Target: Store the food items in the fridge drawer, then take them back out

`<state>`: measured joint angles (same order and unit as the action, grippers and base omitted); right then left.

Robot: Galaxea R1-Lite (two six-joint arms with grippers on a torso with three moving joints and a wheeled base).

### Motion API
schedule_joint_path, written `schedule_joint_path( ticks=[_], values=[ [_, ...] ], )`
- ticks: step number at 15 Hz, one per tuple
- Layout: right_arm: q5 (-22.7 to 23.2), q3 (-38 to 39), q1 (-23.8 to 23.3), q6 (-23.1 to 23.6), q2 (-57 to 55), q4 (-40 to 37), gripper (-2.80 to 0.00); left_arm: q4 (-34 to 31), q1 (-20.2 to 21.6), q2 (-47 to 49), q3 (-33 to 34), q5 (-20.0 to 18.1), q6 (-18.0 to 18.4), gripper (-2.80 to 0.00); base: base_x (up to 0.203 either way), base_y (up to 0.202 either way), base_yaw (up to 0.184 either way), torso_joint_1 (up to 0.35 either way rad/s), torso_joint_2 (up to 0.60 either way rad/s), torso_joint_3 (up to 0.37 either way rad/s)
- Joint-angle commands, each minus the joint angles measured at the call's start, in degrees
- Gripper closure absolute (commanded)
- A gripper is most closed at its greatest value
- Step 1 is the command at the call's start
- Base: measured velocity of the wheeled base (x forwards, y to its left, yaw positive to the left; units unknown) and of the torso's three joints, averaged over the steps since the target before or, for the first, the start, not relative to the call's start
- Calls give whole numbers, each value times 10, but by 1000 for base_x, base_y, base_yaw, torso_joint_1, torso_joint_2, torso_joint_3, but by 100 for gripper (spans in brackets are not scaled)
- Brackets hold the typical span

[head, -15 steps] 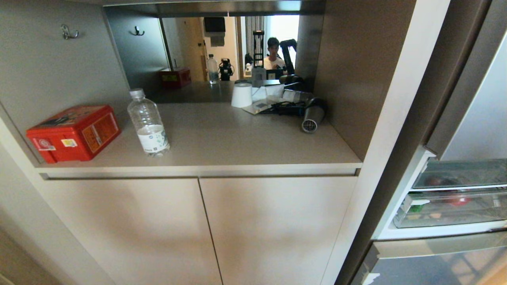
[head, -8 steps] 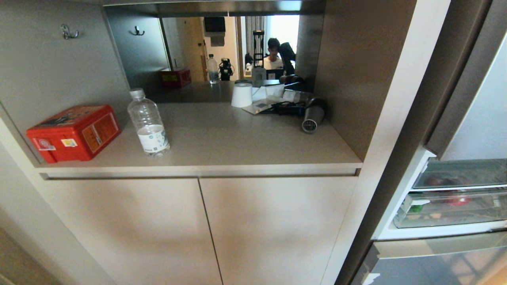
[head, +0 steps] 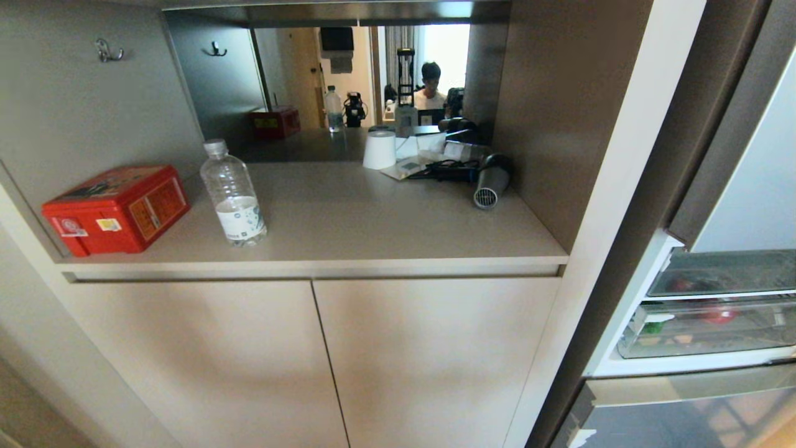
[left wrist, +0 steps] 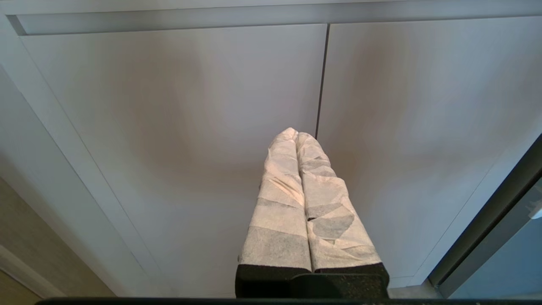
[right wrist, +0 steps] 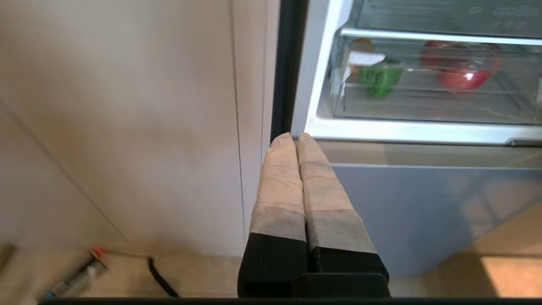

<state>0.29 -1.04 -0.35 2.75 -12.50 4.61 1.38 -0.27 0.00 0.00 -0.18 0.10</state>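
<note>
Claws: left claw (left wrist: 296, 135), right claw (right wrist: 295, 136) pressed closed, empty; one bell pepper (right wrist: 380, 77) in fridge drawer (right wrist: 419, 130).

Labels on red box (head: 117, 208), water bottle (head: 232, 194) — seemingly printed, unreadable.

The box (head: 115, 208) is sitting left on the counter (head: 373, 230), water bottle (head: 232, 194) just right of it, hair dryer (head: 491, 180) far right. The fridge drawer (head: 709, 326) is lying lower right, bell pepper (right wrist: 380, 77) lying inside.
</note>
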Motion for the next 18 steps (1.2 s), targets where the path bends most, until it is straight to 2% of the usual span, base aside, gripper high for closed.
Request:
schedule_joint_path(
  ticks=[1, 2, 4, 11, 18],
  values=[
    [2, 4, 6, 6, 113, -33, 0, 0, 0, 0, 6, 0, 0, 0, 0, 0, 0, 0, 0, 0],
    [3, 7, 8, 7, 126, -41, 0, 0, 0, 0, 6, 0, 0, 0, 0, 0, 0, 0, 0, 0],
    [1, 9, 9, -26, 124, -48, 0, 0, 1, 0, 6, 0, 0, 0, 0, 0, 0, 0, 0, 0],
    [-4, 9, 9, -33, 124, -48, 0, 0, 0, 0, 6, 0, 0, 0, 1, 2, -10, 1, 0, 0],
    [-4, 9, 9, -36, 124, -48, 0, 0, 0, 0, 6, 0, 0, 0, 1, 6, -168, 3, 2, 3]
  ],
)
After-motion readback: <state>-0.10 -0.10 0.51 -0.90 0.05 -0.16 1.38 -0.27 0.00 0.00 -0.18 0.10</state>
